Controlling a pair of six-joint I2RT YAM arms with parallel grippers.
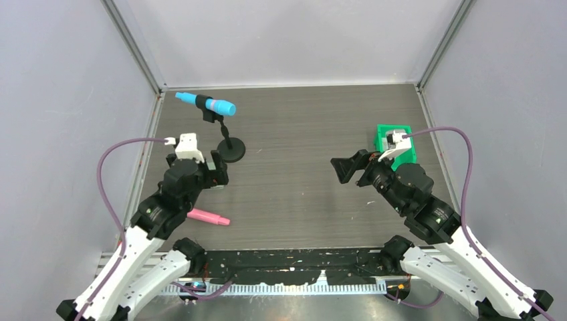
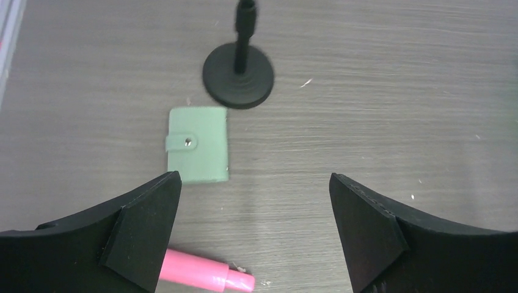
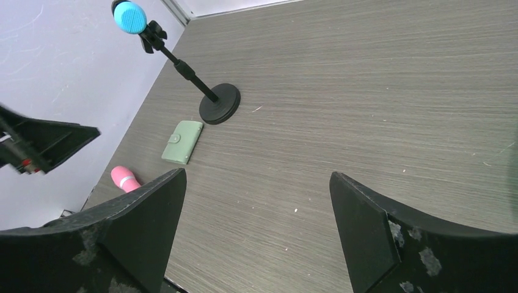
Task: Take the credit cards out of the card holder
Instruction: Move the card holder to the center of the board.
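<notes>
The card holder lies flat and closed on the table, pale green with a snap tab on its left edge. It also shows in the right wrist view. In the top view my left arm covers it. No credit cards show. My left gripper is open and empty, hovering just near and right of the holder. My right gripper is open and empty over the table's right half, far from the holder.
A black stand holding a blue and pink pen-like object stands just beyond the holder. A pink marker lies near the front edge. A bright green bin sits at the right behind my right wrist.
</notes>
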